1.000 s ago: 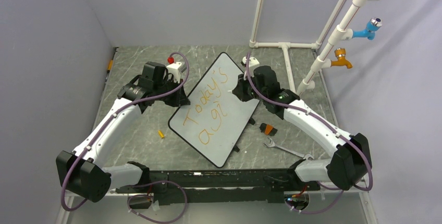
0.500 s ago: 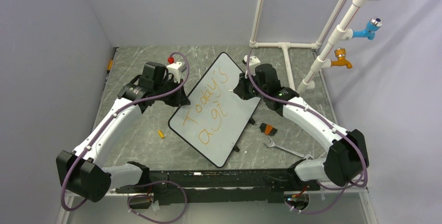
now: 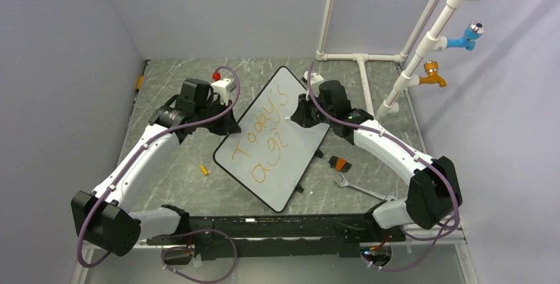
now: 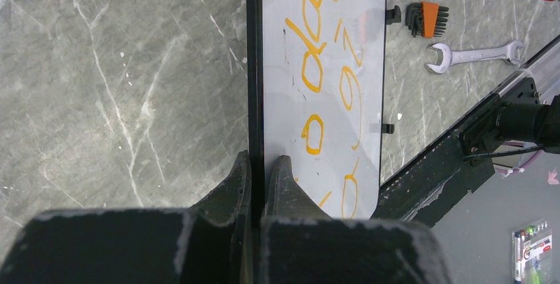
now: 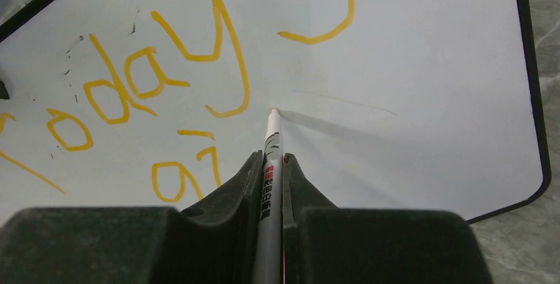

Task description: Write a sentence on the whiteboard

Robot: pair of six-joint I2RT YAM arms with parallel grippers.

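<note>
Plain pale walls close in a grey marble-patterned desk (image 3: pixel 178 92), with white pipes (image 3: pixel 422 39) rising at the back right that carry a blue tap (image 3: pixel 465 36) and an orange tap (image 3: pixel 432 72). The whiteboard (image 3: pixel 297 158) lies slantwise in the middle of the desk, between the two arms.

The left hand (image 4: pixel 263 162) is clamped on the board's black left rim, one finger on each side of it. The right hand (image 5: pixel 271 158) is pressed together on a white marker (image 5: pixel 271 139), whose tip meets its own shadow on the board just right of the "y".

Only the left wrist view shows the wrench (image 4: pixel 472 55) and the orange-handled hex key set (image 4: pixel 426 18) clearly. It also shows a pack of pens (image 4: pixel 531 254) below the desk edge. Only the top view shows a small orange cap (image 3: pixel 205 170) on the desk left of the board.

The sentence (image 3: pixel 264 139), in orange, reads "Today's", and the second line beneath looks like "a gi". The red print on the marker's barrel is too small to read.
</note>
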